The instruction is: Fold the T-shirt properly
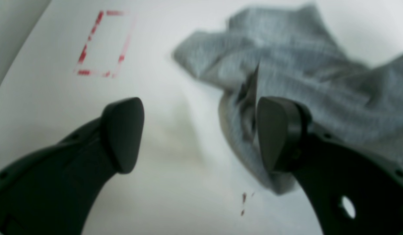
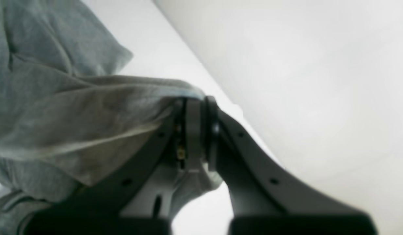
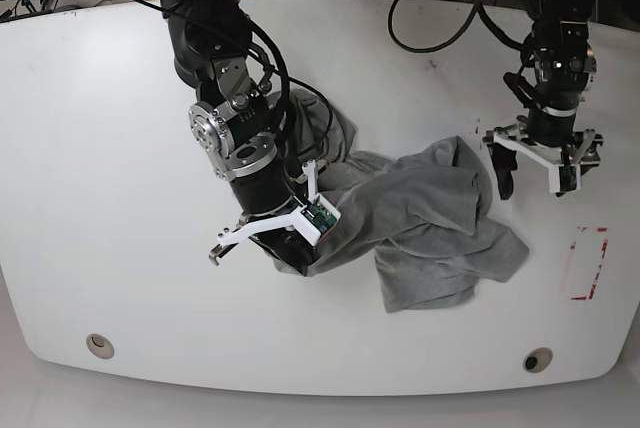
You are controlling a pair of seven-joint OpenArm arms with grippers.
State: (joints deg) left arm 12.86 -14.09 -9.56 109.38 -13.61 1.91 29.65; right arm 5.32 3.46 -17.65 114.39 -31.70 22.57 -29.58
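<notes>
Red rectangle (image 1: pixel 102 44) beside T-shirt (image 1: pixel 286 65); right wrist view lacks it.

1. White table (image 3: pixel 120 198) with rounded corners, filling most of the base view.
2. Red rectangle outline (image 3: pixel 588 264) marked on the table near its right edge, patchy and broken in places; also seen in the left wrist view (image 1: pixel 102 44).
3. Small red flecks (image 1: pixel 243 202) on the table, apart from the rectangle, in the left wrist view.
4. Two round holes in the table near its front edge: one at the left (image 3: pixel 98 345), one at the right (image 3: pixel 537 360).
5. Black cables (image 3: pixel 440 8) looping over the table's far edge.
6. Faint dark smudge (image 3: pixel 432 65) on the table towards the far edge.
</notes>
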